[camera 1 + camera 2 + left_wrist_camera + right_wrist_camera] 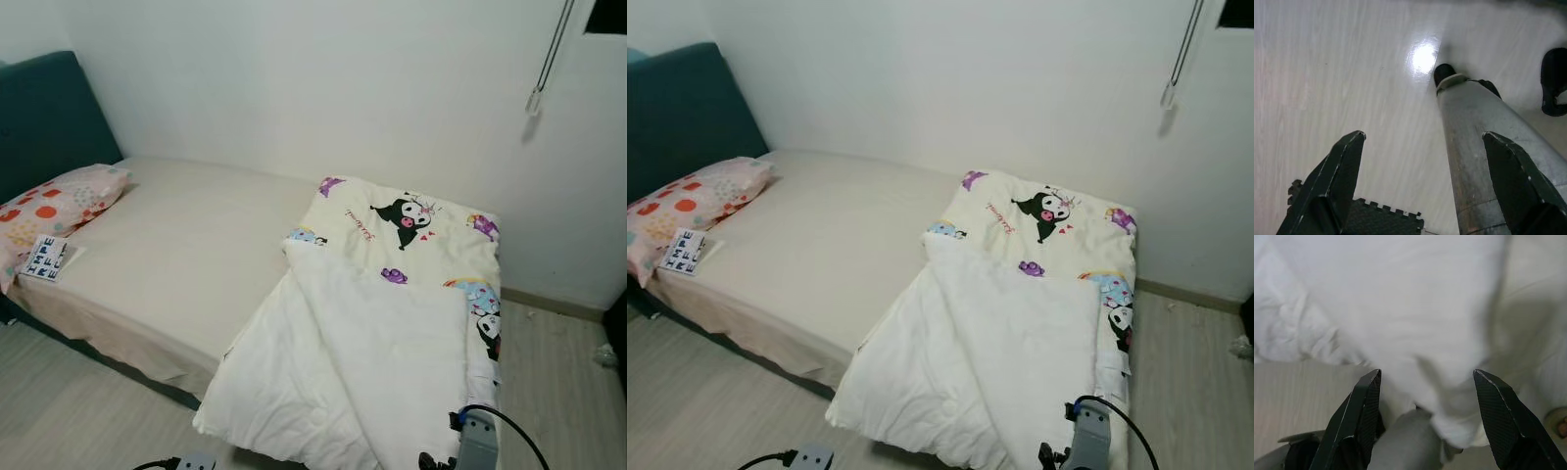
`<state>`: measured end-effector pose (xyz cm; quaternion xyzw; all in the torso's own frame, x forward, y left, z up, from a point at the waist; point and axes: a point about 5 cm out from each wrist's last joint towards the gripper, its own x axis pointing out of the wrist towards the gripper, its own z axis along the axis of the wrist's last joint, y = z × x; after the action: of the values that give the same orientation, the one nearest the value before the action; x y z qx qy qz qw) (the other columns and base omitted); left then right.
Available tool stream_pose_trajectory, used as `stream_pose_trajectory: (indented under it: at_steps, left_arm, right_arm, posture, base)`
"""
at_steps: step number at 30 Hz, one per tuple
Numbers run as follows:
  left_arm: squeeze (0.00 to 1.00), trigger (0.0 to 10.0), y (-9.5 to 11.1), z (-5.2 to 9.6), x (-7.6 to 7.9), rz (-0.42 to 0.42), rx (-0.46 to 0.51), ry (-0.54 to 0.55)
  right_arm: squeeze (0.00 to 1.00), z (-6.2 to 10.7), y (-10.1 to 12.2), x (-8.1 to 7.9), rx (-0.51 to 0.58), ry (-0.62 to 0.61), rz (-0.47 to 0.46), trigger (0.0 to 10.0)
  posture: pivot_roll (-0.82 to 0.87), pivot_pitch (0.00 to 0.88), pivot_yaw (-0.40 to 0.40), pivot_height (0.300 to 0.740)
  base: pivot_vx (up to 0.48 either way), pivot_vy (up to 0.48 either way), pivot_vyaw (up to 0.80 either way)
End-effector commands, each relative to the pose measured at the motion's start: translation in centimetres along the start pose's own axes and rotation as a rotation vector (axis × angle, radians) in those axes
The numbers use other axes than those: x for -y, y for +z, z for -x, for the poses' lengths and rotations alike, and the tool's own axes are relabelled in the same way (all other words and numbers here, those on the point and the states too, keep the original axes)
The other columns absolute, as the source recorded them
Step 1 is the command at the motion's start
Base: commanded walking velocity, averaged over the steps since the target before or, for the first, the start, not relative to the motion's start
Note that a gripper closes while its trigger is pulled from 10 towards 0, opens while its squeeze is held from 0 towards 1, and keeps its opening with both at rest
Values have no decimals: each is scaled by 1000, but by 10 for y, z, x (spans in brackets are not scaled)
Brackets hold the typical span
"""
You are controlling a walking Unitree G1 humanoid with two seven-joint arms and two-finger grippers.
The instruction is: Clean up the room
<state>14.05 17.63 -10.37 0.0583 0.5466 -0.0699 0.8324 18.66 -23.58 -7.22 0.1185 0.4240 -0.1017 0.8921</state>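
The bed (pixel 186 245) sits against the wall; a cartoon-print quilt (pixel 392 323) lies folded back at its foot, spilling over the near edge. A floral pillow (pixel 59 206) lies at its head. The right gripper (pixel 1425 401) hangs spread wide over the quilt's white underside; the left gripper (pixel 1422 161) gapes above the floor beside the bed

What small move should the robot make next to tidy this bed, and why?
Probably lower the right gripper onto the hanging edge of the blanket and close on it. The blanket lies folded back and slides off the mattress toward the floor; the right jaws are open just above its white underside, while the left gripper points at the floor.
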Motion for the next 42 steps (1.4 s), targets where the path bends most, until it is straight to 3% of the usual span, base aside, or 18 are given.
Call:
stream_pose_trajectory:
  at_steps: [1, 8, 11, 13, 17, 19, 35, 42]
  left_arm:
    - [0, 10000, 1, 0, -2, -16, 1, 5]
    - [0, 10000, 0, 0, -3, -28, -4, 0]
    - [0, 10000, 0, 1, -4, -31, -4, -1]
    - [0, 10000, 1, 1, -8, -21, -1, 10]
    - [0, 10000, 2, 1, -10, -5, 4, 21]
    - [0, 10000, 2, 1, -9, 20, 9, 23]
    - [0, 10000, 2, 1, -10, -25, 0, 10]
    - [0, 10000, 6, 1, -13, -28, 5, 15]
  right_arm:
    - [0, 1, 1, 3, 13, -13, -14, 10000]
    - [0, 0, 15, 6, 68, -21, -30, 10000]
    - [0, -2, 32, 4, 134, 5, -62, 10000]
    - [0, -2, 68, 1, 259, 59, -127, 10000]
    - [0, 0, 91, -1, 331, 122, -170, 10000]
    - [0, 2, 108, -5, 377, 212, -169, 10000]
    - [0, 4, 118, -8, 430, 256, -193, 10000]
    - [0, 5, 122, -9, 443, 272, -191, 10000]
  posture:
    - [-205, 0, 81, 740]
    - [-207, 0, 88, 740]
    - [-203, 0, 87, 740]
    - [-185, 0, 76, 740]
    - [-173, 0, 65, 735]
    - [-170, 0, 62, 720]
    - [-197, 0, 102, 680]
    - [-191, 0, 96, 640]
  base:
    - [0, 0, 0]
    - [0, 0, 0]
    - [0, 0, 0]
    - [0, 0, 0]
    - [0, 0, 0]
    - [0, 0, 0]
    - [0, 0, 0]
    - [0, 0, 0]
